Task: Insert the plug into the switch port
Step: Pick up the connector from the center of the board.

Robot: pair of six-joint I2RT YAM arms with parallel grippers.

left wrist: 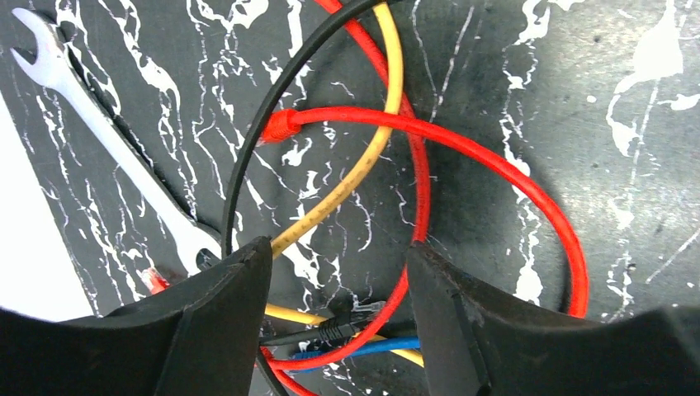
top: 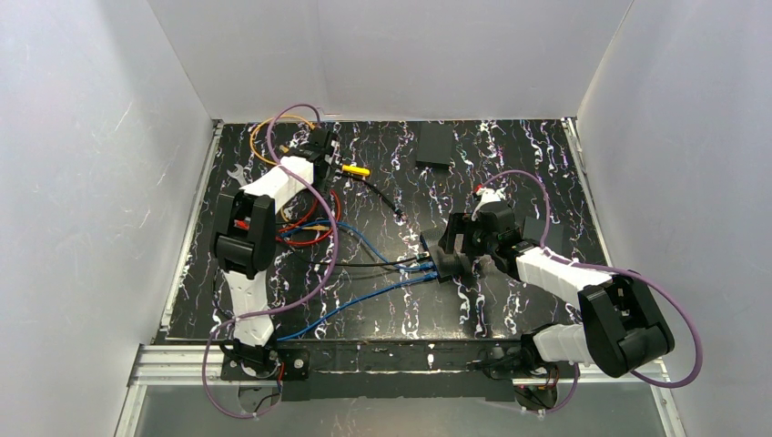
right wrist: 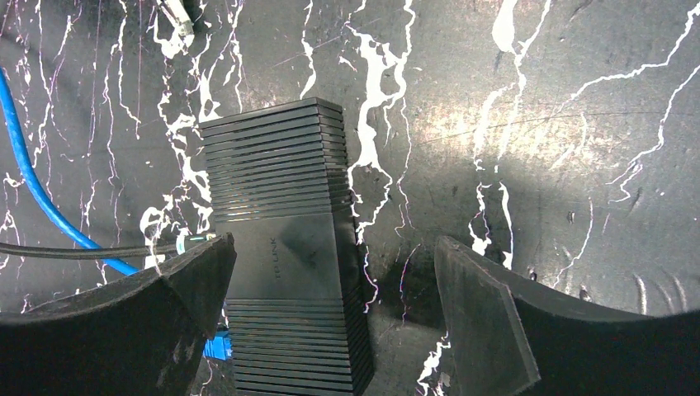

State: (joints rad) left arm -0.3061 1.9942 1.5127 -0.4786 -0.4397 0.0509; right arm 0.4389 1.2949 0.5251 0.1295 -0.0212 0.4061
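The switch [right wrist: 289, 272] lies flat on the table [top: 510, 182], and its ports are hard to see. The side where the cables enter is tucked behind one finger of the right tool [right wrist: 330, 244], so only a sliver of a blue plug [right wrist: 216, 346] shows there against the switch's edge. A blue cable [right wrist: 41, 198] and a dark lead [right wrist: 82, 250] run away from it. The switch's near end is cut off by the wrist view. The right tool is spread wide over the switch, one finger just beside it and the other standing apart with bare table between; it pinches nothing. The loose plug [right wrist: 176, 18], pale and clear, lies on the table beyond the switch's far end, unplugged, its cable running out of the frame. Well apart from the switch, the left tool [left wrist: 338, 246] hangs over a tangle of red cable [left wrist: 495, 169], yellow cable [left wrist: 371, 157] and black cable [left wrist: 248, 140]. Its fingers are partway spread with the tangle showing between them, and I see nothing clamped. A small dark connector [left wrist: 342, 324] sits low in that gap, too blurred to name. A wrench [left wrist: 124, 161] lies beside the tangle, on the side away from the switch.
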